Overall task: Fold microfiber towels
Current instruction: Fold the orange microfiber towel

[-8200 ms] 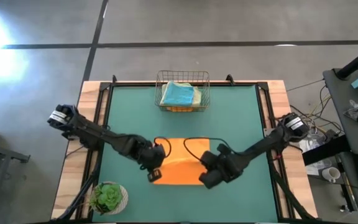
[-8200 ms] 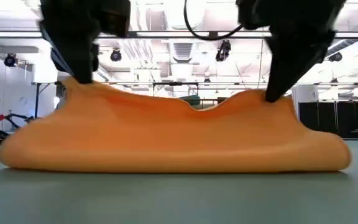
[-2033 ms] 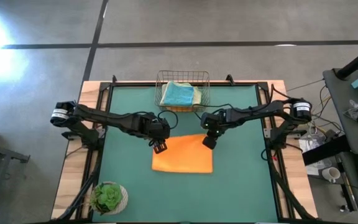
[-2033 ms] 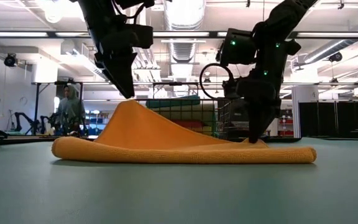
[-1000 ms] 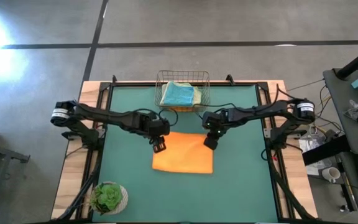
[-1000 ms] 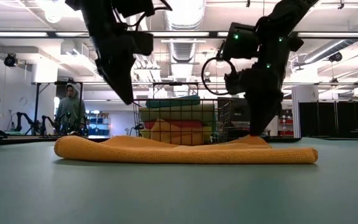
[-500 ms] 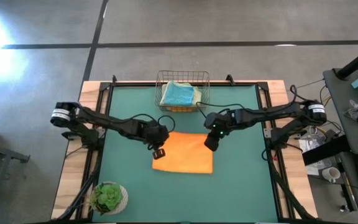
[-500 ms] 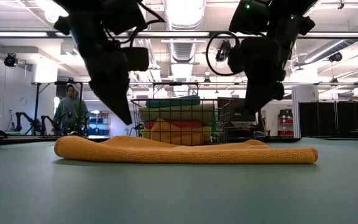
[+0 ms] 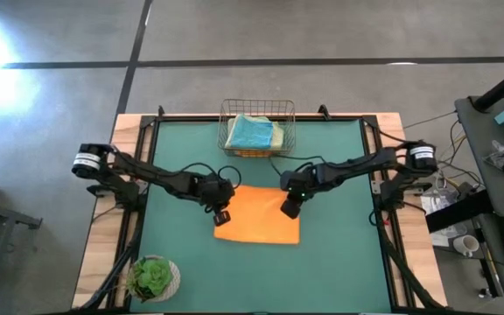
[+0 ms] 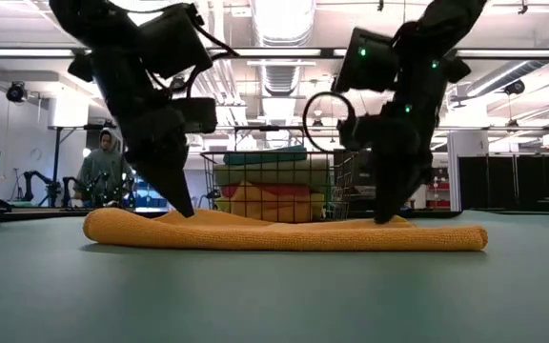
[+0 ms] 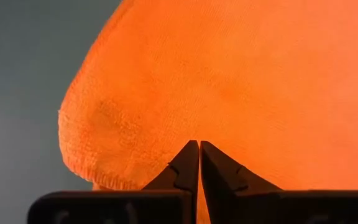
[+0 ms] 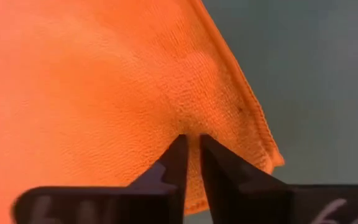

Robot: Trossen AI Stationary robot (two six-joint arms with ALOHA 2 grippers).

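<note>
One orange towel point(image 9: 257, 217) is folded into a flat rectangle near the middle of the green mat point(image 9: 339, 254), a bit toward its front edge. The other towels point(image 9: 255, 133) sit piled in the wire basket point(image 9: 258, 107) at the mat's back edge, teal on top.

Plain orange towel point(image 9: 259, 214) on dark-green mat point(image 9: 339, 236) (teal cloth point(image 9: 252, 131) tops the basket's pile).
</note>
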